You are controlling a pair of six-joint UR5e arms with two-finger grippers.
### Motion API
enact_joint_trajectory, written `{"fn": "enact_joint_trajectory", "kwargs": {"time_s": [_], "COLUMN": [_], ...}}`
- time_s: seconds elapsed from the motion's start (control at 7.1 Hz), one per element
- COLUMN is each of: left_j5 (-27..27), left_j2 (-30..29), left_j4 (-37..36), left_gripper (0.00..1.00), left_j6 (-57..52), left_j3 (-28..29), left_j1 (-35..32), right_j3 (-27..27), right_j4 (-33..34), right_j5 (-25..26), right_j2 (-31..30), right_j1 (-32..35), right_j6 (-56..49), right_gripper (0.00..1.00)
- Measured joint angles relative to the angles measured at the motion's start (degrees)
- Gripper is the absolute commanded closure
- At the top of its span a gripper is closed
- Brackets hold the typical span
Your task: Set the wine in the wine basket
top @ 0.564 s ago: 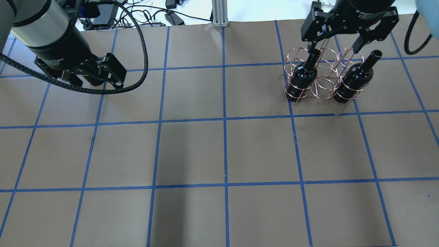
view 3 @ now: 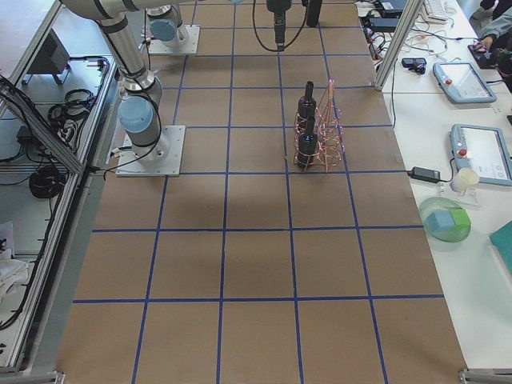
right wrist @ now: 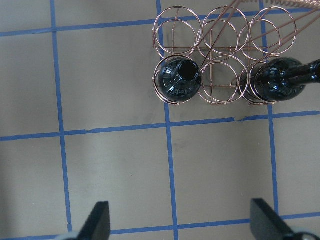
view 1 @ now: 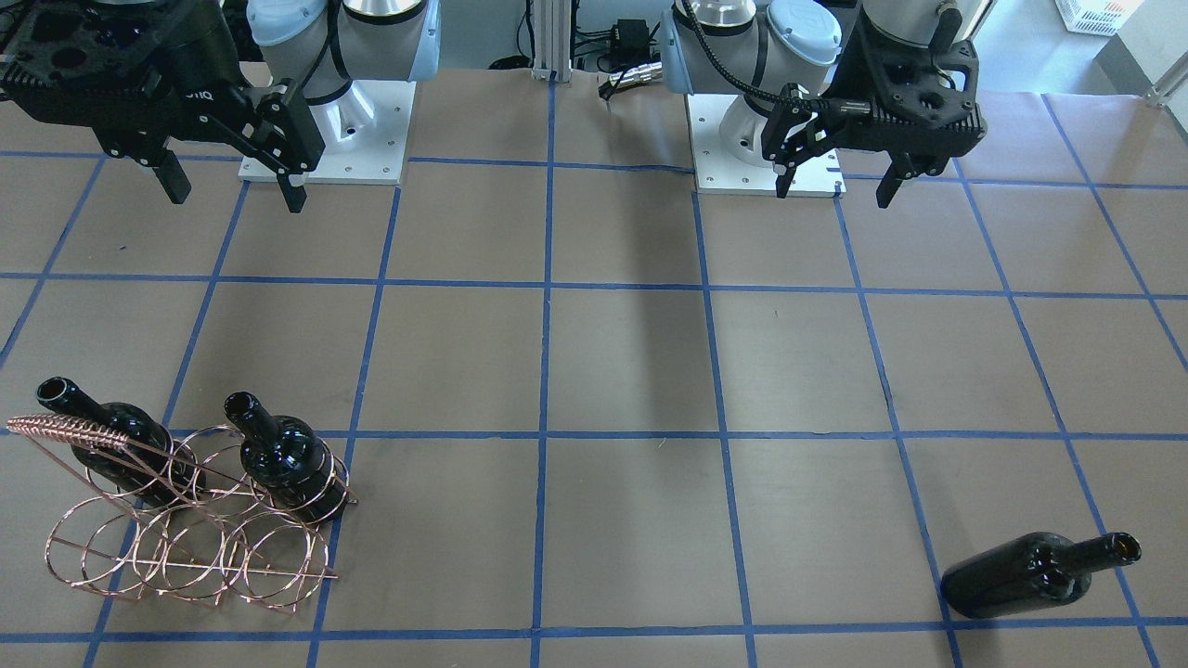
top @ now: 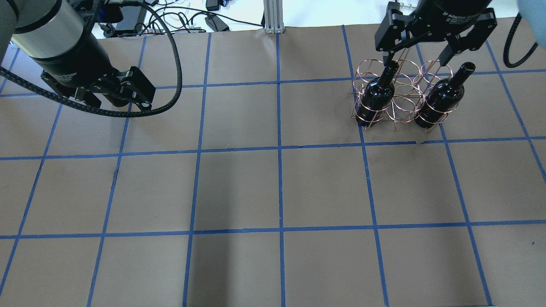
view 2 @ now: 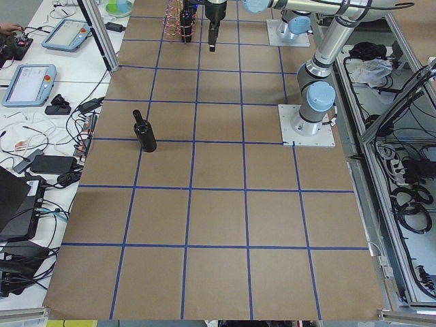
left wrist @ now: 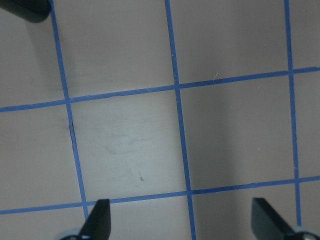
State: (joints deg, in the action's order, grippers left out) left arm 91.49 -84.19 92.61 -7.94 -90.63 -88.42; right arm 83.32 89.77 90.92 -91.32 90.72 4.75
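Two bottles are seated in the end rings of one row of the wine basket, front-facing view; the wine is seen on the table, well apart. Overhead, the right gripper is held above the basket, fingers spread, nothing grasped. Left wrist view: the left gripper is likewise spread, over the table.

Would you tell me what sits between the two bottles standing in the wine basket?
Only an empty ring of the wine basket, with nothing in it. The right wrist view shows it plainly, between the left-hand bottle and the right-hand bottle.
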Motion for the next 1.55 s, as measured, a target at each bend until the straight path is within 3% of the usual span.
{"fn": "enact_joint_trajectory", "kwargs": {"time_s": [0.99, 1.27, 1.55], "left_j5": [0.15, -0.12, -0.27], "left_j2": [0.2, -2.17, -7.65], "left_j4": [0.5, -3.7, -5.92], "left_gripper": [0.0, 0.0, 0.0], "left_j6": [-0.06, -3.39, -9.48], "left_j3": [0.25, 1.51, 6.84], "left_j1": [6.28, 9.25, 13.96], "right_j3": [0.0, 0.03, 0.06], "right_j4": [0.86, 0.94, 1.44], "right_j5": [-0.33, -0.42, -0.28], "right_j2": [-0.24, -0.21, -0.23], "right_j1": [0.15, 0.16, 0.16], "right_j6": [-0.19, -1.6, -3.16], "right_gripper": [0.0, 0.0, 0.0]}}
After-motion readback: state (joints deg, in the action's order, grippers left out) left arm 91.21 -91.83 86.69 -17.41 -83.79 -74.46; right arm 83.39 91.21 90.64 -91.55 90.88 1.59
